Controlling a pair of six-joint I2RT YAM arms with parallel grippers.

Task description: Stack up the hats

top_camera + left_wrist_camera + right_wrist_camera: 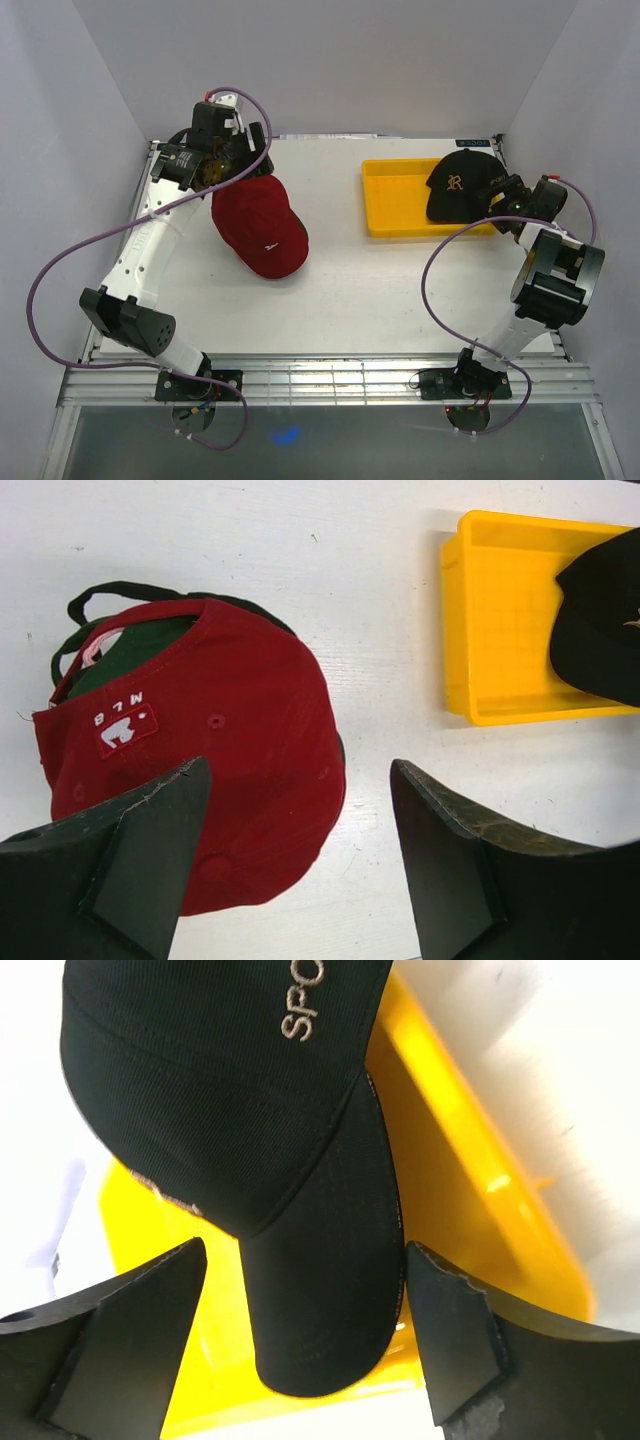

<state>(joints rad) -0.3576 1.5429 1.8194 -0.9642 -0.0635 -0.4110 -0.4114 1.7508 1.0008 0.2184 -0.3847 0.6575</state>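
The black hat (462,186) lies in the yellow tray (392,205) at the worktop's (400,290) far right corner; the red hat (262,228) lies over a darker hat (150,645) toward the far left edge. Both look light, with a floppy crown and a stiffer brim (330,1300); the brim seems the better hold. The right gripper (305,1252) stands apart astride that brim, not clamped; the left gripper (298,780) hangs apart over the red hat.

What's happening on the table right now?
The left gripper hovers open over the red cap, which lies on a darker cap on the table. The right gripper, jaws open, straddles the brim of the black cap resting in the yellow tray. Neither arm holds a hat; the black cap isn't stacked yet.
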